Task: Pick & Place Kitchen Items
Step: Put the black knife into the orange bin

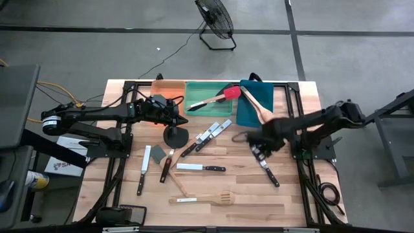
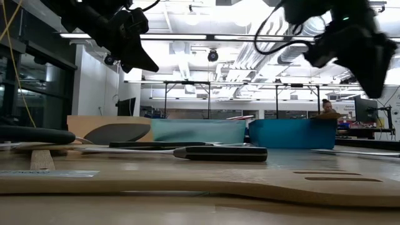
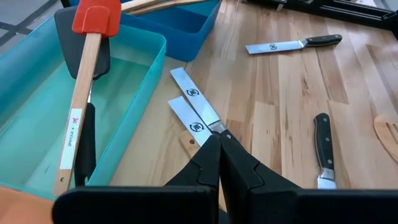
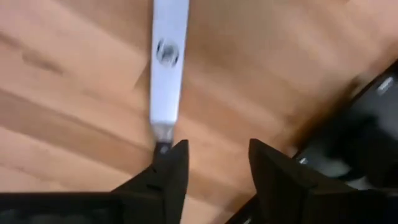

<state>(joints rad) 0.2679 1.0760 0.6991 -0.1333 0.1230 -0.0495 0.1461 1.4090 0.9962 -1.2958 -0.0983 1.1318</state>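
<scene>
My left gripper [image 3: 219,148] hangs shut and holds nothing, above the table beside the green tray [image 1: 194,103]. In that tray lie a red spatula [image 3: 84,81] and a black spatula [image 3: 93,56]. My right gripper [image 4: 217,163] hovers open, pointing down, over a steel-bladed knife [image 4: 168,74] that lies flat on the wood right of centre [image 1: 266,169]. It touches nothing. Two more knives [image 3: 193,109] lie side by side below the left gripper. A wooden spoon [image 1: 259,107] lies in the blue tray [image 1: 246,113].
An orange tray [image 1: 168,89] stands at the far left of the tray row. More knives [image 1: 202,167] [image 1: 142,169], a wooden turner [image 1: 204,199] and a black round-headed utensil [image 1: 176,136] lie loose on the table's near half. Dark frame rails run along both sides.
</scene>
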